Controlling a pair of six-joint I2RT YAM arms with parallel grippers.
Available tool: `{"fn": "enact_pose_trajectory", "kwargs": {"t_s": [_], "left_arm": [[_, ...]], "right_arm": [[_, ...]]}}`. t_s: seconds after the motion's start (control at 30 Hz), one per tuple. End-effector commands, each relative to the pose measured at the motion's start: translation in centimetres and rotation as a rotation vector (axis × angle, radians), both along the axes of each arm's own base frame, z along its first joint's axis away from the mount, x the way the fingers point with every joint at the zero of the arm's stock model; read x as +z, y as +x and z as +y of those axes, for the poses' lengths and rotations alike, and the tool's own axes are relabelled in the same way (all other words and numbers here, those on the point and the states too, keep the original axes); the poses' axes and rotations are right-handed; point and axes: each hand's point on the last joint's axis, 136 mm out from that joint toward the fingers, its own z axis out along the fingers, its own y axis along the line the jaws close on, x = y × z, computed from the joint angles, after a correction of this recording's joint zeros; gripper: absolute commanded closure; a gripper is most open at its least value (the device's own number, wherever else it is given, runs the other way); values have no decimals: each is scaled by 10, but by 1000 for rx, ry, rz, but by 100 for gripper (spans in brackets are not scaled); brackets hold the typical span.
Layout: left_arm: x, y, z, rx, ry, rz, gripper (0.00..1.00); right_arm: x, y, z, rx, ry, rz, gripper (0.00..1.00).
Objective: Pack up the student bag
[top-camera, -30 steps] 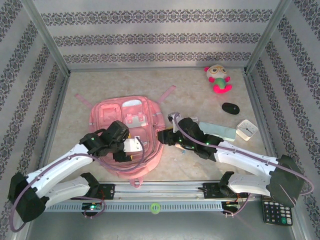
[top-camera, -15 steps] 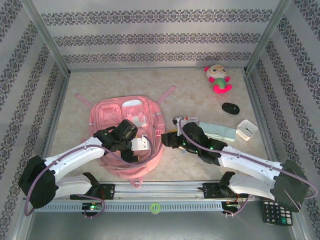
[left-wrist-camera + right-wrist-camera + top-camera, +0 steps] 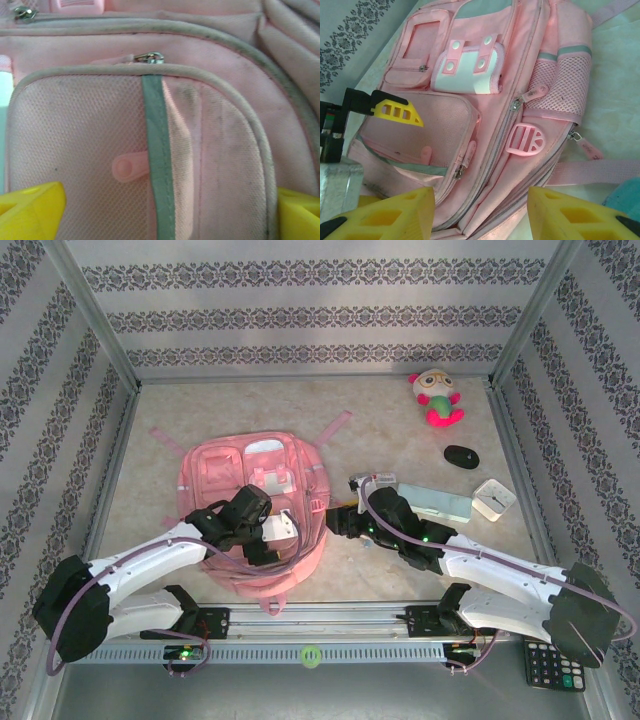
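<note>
The student bag [image 3: 215, 475] is a pink backpack lying flat, front up, left of the table's middle. My left gripper [image 3: 288, 531] hovers open over its lower front pocket. In the left wrist view its yellow fingertips [image 3: 31, 211] stand wide apart above the mesh pocket [image 3: 80, 145], with a metal zip pull [image 3: 148, 57] above the pocket. My right gripper [image 3: 336, 520] is open at the bag's right edge. Its yellow fingertips [image 3: 387, 215] frame the bag's side zips and a pink buckle [image 3: 527, 140], with nothing between them. The left gripper's finger [image 3: 398, 111] shows over the pocket there.
A light blue case [image 3: 440, 503] lies just right of the right gripper. Beyond it are a white square clock [image 3: 493, 499], a black mouse [image 3: 461, 456] and a plush toy [image 3: 436, 397]. A calculator [image 3: 553, 664] sits outside the frame at bottom right.
My left gripper has slid right across the bag's lower front, its elbow swinging inward. My right gripper has drawn back slightly to the right, off the bag's edge.
</note>
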Motion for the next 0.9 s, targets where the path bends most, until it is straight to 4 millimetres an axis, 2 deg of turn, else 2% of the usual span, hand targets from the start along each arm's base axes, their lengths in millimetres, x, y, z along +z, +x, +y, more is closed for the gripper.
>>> {"fn": "enact_pose_trajectory", "kwargs": {"t_s": [0.0,0.03,0.1,0.2,0.23,0.33,0.43,0.53,0.63,0.87], "left_arm": [[5,25,10,98,25,-108,15],[9,26,9,105,12,-113,30],[23,23,4,96,-40,-124,68],[54,10,-6,54,-169,-142,95],[67,4,-9,30,-219,-151,100],[99,-16,-13,-30,-353,-169,100],[119,-30,-10,-56,-434,-179,100],[121,-40,-3,-77,-423,-182,100],[124,-44,5,-89,-389,-198,100],[136,-43,9,-108,-401,-279,100]], "right_arm": [[6,6,-4,-32,28,-25,49],[6,6,-4,-32,29,-24,48],[6,7,-5,-28,30,-29,49],[7,5,-5,25,29,-34,49],[8,5,-6,53,27,-27,49],[13,6,-9,149,29,-52,49],[23,2,-5,317,-15,-191,49],[30,-3,-1,512,-92,-355,46],[28,9,-5,633,-188,-410,46],[-6,25,3,941,-400,-411,45]]}}
